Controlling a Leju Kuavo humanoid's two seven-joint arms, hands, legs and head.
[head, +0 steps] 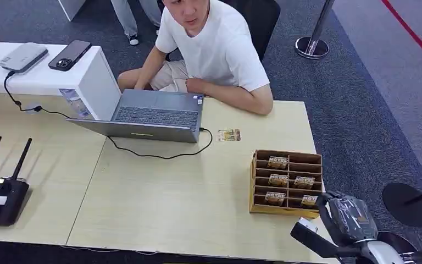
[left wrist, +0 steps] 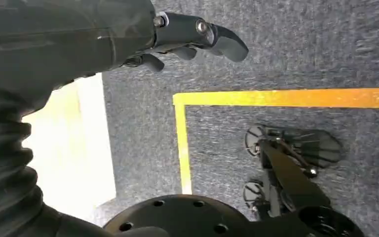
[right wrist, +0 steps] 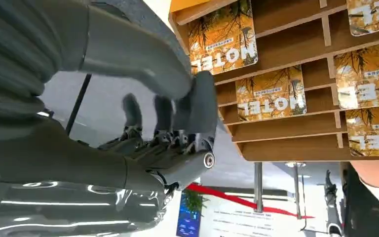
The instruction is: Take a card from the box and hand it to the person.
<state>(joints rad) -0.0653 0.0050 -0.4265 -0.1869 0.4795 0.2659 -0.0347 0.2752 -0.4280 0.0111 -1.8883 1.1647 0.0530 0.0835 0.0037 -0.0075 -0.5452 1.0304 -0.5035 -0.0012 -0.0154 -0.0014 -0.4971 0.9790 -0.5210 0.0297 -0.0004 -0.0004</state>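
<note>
A wooden card box [head: 252, 184] with several slots stands at the table's right end, and orange hotel cards [head: 278, 163] sit in some of the slots. My right hand [head: 343, 217] hovers at the box's near right corner, just in front of it. Up close the same hand [right wrist: 177, 118] has its thumb and dark fingers apart with nothing between them, a short way from the nearest card [right wrist: 222, 37] in the box [right wrist: 296, 47]. My left hand [left wrist: 197, 37] hangs over the carpet, fingers loosely bent and empty. The person [head: 214, 44] sits across the table, a forearm resting on it.
A single card [head: 229, 135] lies on the table beside the open laptop [head: 154, 115], whose cable loops in front of it. A black router [head: 0, 192] stands at the near left. A phone [head: 70, 55] lies on the white raised counter [head: 96, 82].
</note>
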